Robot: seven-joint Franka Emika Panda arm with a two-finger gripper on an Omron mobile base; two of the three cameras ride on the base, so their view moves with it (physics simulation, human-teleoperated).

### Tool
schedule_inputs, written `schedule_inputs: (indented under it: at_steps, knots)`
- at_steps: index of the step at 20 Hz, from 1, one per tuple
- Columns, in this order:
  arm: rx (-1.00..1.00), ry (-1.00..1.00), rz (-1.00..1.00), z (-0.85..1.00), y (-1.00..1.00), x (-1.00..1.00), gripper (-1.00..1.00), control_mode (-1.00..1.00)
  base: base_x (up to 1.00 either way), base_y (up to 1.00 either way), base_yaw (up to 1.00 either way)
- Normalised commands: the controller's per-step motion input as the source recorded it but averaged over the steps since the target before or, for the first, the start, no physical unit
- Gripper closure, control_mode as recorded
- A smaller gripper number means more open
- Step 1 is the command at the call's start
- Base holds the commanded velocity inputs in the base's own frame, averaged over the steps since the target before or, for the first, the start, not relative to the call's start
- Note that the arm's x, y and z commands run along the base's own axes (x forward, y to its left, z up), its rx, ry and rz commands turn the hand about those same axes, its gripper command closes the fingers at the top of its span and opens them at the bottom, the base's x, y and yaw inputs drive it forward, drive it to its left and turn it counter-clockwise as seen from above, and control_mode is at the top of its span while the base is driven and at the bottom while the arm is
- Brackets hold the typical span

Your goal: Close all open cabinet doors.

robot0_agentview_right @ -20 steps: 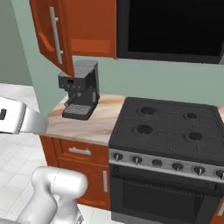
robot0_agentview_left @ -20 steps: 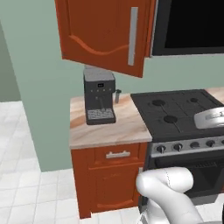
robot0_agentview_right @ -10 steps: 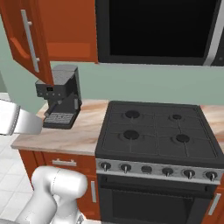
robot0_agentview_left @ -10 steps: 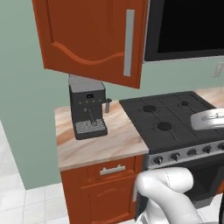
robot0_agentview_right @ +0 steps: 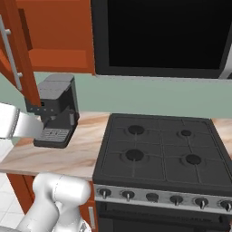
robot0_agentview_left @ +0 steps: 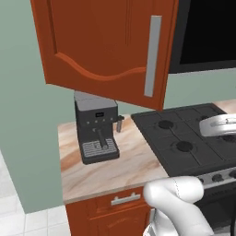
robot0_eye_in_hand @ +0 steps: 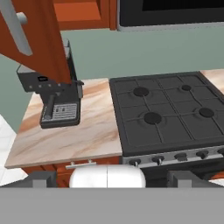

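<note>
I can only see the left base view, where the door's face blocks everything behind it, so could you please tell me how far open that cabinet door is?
Observer: In the right base view the cabinet door is seen nearly edge-on. It is swung well out from the wall, and the cabinet shelf is exposed behind it.
Operator: Thank you. Is the pincer ready to push it?
Observer: In the hand view the pincer has its tips wide apart with nothing between them.
Operator: And what lies right of the stove?
Observer: A strip of marbled counter continues beyond the stove.
</note>
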Motion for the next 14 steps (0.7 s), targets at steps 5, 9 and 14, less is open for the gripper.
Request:
schedule_inputs:
  at_steps: [5, 9, 14]
  knots:
    - [0.00, 0.00, 0.00, 0.00, 0.00, 0.00, -1.00, 1.00, 0.53, 0.00, 0.00]
    - [0.00, 0.00, 0.00, 0.00, 0.00, 0.00, -1.00, 1.00, 0.60, 0.00, 0.00]
    - [0.00, 0.00, 0.00, 0.00, 0.00, 0.00, -1.00, 1.00, 0.21, 0.00, 0.00]
